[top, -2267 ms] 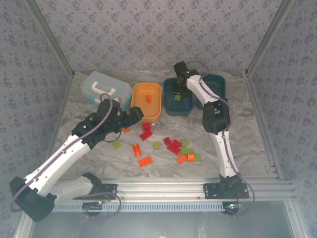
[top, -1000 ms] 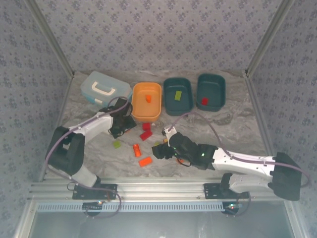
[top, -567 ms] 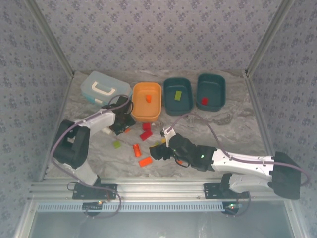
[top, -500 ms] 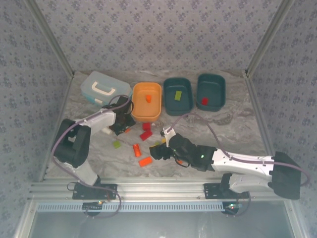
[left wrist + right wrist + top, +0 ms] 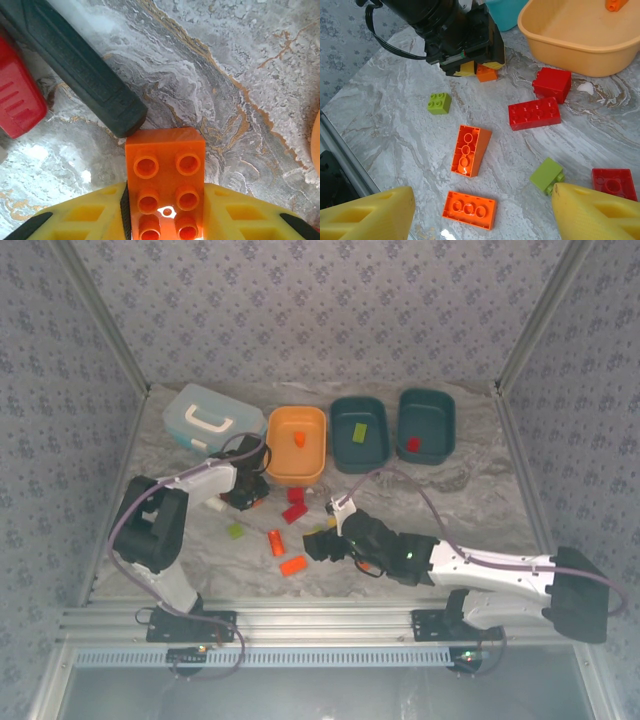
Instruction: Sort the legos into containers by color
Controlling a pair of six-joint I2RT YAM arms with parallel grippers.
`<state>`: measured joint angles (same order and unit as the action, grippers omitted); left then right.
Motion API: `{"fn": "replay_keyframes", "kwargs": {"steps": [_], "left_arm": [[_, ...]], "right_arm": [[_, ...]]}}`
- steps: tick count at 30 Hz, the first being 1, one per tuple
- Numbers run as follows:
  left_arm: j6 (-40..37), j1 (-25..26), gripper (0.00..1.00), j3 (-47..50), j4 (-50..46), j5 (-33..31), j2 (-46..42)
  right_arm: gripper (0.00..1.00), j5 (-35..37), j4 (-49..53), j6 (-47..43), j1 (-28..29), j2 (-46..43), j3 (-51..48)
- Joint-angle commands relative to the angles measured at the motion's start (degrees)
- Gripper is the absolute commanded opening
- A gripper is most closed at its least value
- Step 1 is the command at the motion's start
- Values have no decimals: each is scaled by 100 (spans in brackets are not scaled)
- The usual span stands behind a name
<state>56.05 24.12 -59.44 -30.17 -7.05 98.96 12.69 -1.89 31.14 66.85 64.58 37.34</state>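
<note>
Jaws of the left gripper (image 5: 165,212) were closed against both sides of an orange brick (image 5: 165,160), low over the marbled worktop (image 5: 240,75) just in front of the orange bin (image 5: 297,468). Two teal bins (image 5: 358,464) stood to its right. The right gripper (image 5: 482,202) hung over the loose legos (image 5: 470,150), red, orange and lime, its jaws spread wide and empty.
</note>
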Motion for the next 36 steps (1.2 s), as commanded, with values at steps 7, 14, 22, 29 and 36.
{"fn": "replay_keyframes", "kwargs": {"steps": [7,14,22,29,36], "left_arm": [[-209,591,33,-484,-832,-910,-972],[-1122,743,35,-1874,-1049,-357,-469],[-1783,621,33,-3826,-1462,-81,1411],[-1833,486,34,-4538,-1612,3,2268],[-1853,428,35,-4840,-1763,106,2721]], "right_arm": [[74,542,362,150,41,-376,37],[74,1005,721,312,-184,-742,73],[74,1148,956,420,-278,-893,170],[74,1129,1133,447,-311,-928,134],[74,1104,1182,580,-357,-950,59]]}}
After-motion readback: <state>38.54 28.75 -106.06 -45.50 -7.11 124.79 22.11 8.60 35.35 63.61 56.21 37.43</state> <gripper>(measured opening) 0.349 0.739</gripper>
